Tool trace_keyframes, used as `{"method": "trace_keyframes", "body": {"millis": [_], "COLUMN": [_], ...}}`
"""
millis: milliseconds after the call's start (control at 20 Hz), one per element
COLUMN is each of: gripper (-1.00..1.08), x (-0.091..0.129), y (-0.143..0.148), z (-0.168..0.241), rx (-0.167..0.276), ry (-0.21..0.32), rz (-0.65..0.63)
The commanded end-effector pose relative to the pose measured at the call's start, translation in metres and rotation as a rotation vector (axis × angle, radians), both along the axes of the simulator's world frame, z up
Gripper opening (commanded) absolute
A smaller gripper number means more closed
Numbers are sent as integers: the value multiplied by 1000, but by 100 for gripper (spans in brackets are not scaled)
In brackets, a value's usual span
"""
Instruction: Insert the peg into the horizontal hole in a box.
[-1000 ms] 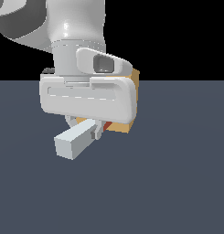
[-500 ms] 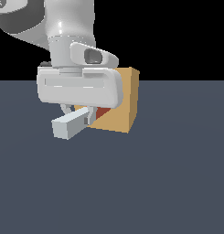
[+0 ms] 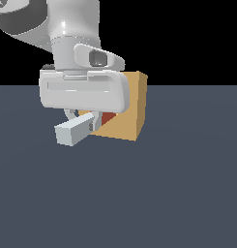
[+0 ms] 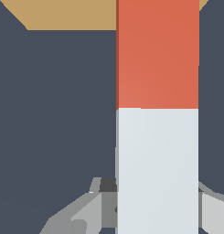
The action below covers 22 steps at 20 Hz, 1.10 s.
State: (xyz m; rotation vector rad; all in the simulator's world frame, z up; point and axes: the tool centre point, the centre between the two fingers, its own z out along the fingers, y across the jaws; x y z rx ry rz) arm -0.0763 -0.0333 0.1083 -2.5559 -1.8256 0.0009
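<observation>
My gripper [image 3: 92, 122] is shut on the peg [image 3: 74, 130] and holds it level, well above the floor. The peg's pale grey-white end sticks out toward the exterior view's left; its orange-red end [image 3: 108, 118] points at the tan box [image 3: 127, 109] and reaches its face. In the wrist view the peg [image 4: 157, 114] runs from between my fingers [image 4: 90, 211] up to the box [image 4: 67, 14]. The horizontal hole is hidden behind the peg and my hand.
The dark grey floor [image 3: 178, 193] stretches around the box and the peg. My white hand body [image 3: 83, 89] covers the box's near left part in the exterior view.
The gripper has carried the peg toward the box, up and slightly left in the exterior view. The orange-red end has closed in on the box face; the grip is unchanged.
</observation>
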Motion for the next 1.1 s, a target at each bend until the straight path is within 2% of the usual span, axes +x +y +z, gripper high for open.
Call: {"method": "trace_keyframes", "body": {"millis": [0, 400, 850, 1050], "gripper": [-100, -100, -100, -100], "x": [0, 7, 29, 37], "y": [0, 22, 90, 111], "z": [0, 0, 1, 1], "rx": [0, 0, 0, 0], "ry": [0, -1, -2, -3], "rz": [0, 0, 0, 0]}}
